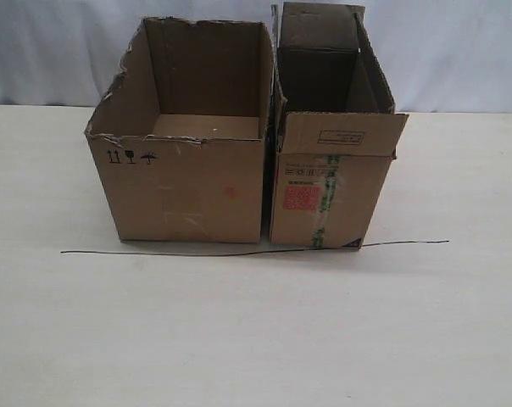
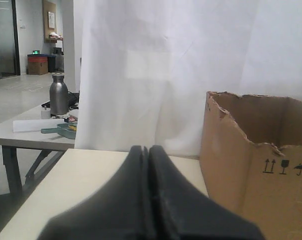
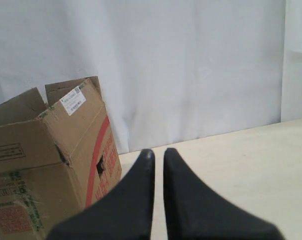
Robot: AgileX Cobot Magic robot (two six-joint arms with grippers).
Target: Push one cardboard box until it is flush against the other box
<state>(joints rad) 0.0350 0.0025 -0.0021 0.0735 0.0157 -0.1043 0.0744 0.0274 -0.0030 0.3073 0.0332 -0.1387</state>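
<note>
In the exterior view the narrow cardboard box [image 1: 324,191], with flaps, a red square print and green-striped tape, stands right beside the other box [image 1: 188,191], the wider carton with a torn rim. Only a thin dark slit shows between them. Neither gripper appears in that view. My left gripper [image 2: 147,149] is shut and empty, with the other box [image 2: 251,165] off to one side of it. My right gripper [image 3: 158,151] is all but shut, a thin gap between its fingers and nothing in it; the cardboard box [image 3: 51,170] stands apart from it.
A thin black line [image 1: 239,253] runs across the pale table [image 1: 239,339] along the boxes' front edges. A white curtain [image 1: 459,51] hangs behind. In the left wrist view a side table [image 2: 31,132] carries a metal bottle [image 2: 58,94].
</note>
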